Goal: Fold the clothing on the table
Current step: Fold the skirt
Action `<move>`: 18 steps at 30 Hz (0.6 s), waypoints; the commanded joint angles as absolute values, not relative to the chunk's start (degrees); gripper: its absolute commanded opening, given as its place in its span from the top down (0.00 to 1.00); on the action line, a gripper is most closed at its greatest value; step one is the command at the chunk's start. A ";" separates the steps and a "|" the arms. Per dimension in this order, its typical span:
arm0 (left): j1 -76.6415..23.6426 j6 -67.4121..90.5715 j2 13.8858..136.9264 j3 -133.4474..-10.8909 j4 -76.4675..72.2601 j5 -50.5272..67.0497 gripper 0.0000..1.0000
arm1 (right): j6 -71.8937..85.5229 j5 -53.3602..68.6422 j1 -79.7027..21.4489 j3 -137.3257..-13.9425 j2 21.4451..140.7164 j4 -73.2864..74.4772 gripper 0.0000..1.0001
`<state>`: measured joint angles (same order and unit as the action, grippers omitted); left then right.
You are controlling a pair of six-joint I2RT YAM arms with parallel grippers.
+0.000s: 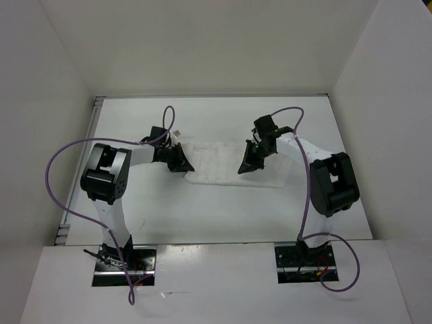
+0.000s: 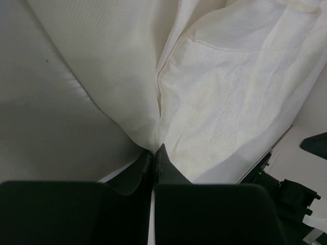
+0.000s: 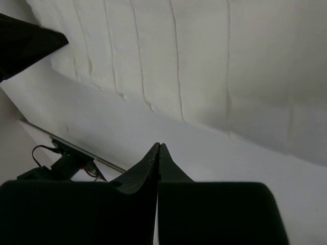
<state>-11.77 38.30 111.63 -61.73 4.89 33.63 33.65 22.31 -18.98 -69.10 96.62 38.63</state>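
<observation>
Pinching the clothing (image 2: 219, 112) in closed left jaws, right jaws closed too

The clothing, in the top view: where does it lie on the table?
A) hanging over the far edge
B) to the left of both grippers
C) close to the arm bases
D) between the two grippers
D: the clothing lies flat in the middle of the table, with the left gripper at its left end and the right gripper above its middle.
</observation>
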 commanded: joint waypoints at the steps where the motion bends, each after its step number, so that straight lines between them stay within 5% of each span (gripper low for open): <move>1: -12.30 36.65 110.22 -60.82 7.56 30.23 1.00 | 31.99 29.52 -20.56 -72.50 101.59 33.41 1.00; 18: -12.83 34.80 96.18 -67.14 15.46 36.03 1.00 | 32.51 27.25 -25.39 -83.14 121.99 36.30 1.00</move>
